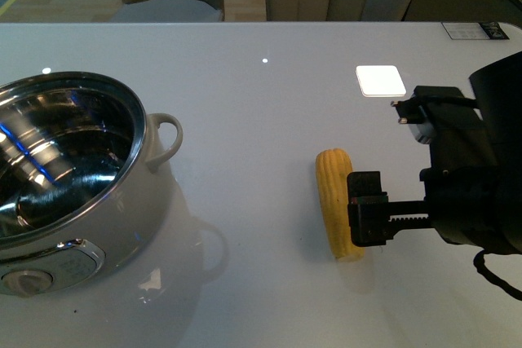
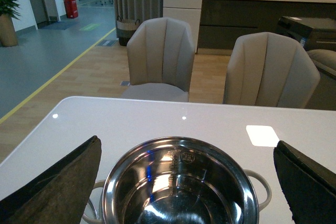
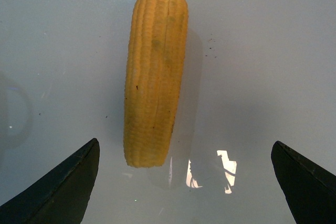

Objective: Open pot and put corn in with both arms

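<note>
The cream-white pot [image 1: 155, 177] stands at the table's left with no lid on; its shiny steel bowl [image 1: 57, 152] is bare. The lid is out of view. The yellow corn [image 1: 336, 201] lies on the table right of centre. My right gripper [image 1: 365, 209] is open, low over the table right beside the corn's near end. In the right wrist view the corn [image 3: 155, 77] lies ahead of the open right gripper [image 3: 185, 144], nearer one finger. My left gripper [image 2: 186, 142] is open and empty above the pot [image 2: 178, 187]; it does not show in the front view.
The white glossy table [image 1: 261, 103] carries a bright light reflection [image 1: 381, 80] and a label [image 1: 475, 30] at the far right. Two padded chairs [image 2: 160, 59] stand beyond the far edge. The pot's loop handle [image 1: 167, 140] points toward the corn.
</note>
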You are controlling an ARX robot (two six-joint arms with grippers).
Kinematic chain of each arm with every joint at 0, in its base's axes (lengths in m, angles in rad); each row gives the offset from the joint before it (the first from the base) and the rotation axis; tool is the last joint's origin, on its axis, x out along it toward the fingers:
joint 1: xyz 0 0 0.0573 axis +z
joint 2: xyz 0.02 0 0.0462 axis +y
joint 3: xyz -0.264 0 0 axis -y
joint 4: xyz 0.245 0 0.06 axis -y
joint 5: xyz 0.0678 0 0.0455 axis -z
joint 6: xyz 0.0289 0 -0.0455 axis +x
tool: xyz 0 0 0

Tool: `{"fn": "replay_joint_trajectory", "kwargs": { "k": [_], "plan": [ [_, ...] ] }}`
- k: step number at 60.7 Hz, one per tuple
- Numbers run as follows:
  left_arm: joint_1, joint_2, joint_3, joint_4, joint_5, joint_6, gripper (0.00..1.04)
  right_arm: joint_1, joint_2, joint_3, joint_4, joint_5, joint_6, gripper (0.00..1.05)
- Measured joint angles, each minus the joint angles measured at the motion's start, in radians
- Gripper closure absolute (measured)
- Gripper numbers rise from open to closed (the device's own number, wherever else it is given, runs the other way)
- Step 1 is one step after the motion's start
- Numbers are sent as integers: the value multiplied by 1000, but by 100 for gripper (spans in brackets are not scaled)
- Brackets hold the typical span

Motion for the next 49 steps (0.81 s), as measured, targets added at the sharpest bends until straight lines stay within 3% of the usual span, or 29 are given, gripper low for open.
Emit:
{"fn": "replay_joint_trajectory", "kwargs": {
  "k": [49],
  "plan": [
    [0, 0, 0, 0, 0, 0, 7, 9, 333, 251, 10, -37, -112, 9]
  ]
}}
